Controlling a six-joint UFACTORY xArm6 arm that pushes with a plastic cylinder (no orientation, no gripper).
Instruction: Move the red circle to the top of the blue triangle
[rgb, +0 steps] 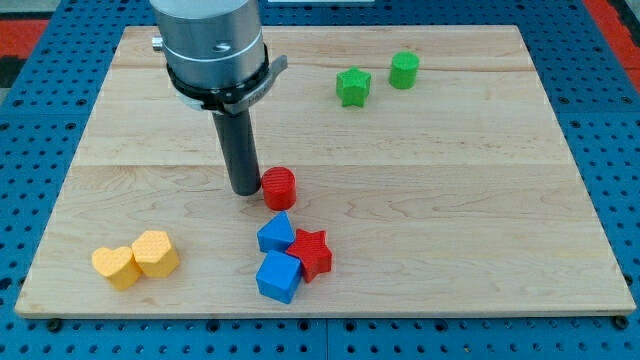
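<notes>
The red circle is a short red cylinder near the board's middle. My tip stands just to its left, touching or almost touching it. The blue triangle lies right below the red circle, with a small gap between them. A red star touches the blue triangle's right side, and a blue cube sits just under them.
A yellow heart and a yellow hexagon sit together at the view's bottom left. A green star and a green cylinder stand at the top right. The wooden board lies on a blue pegboard.
</notes>
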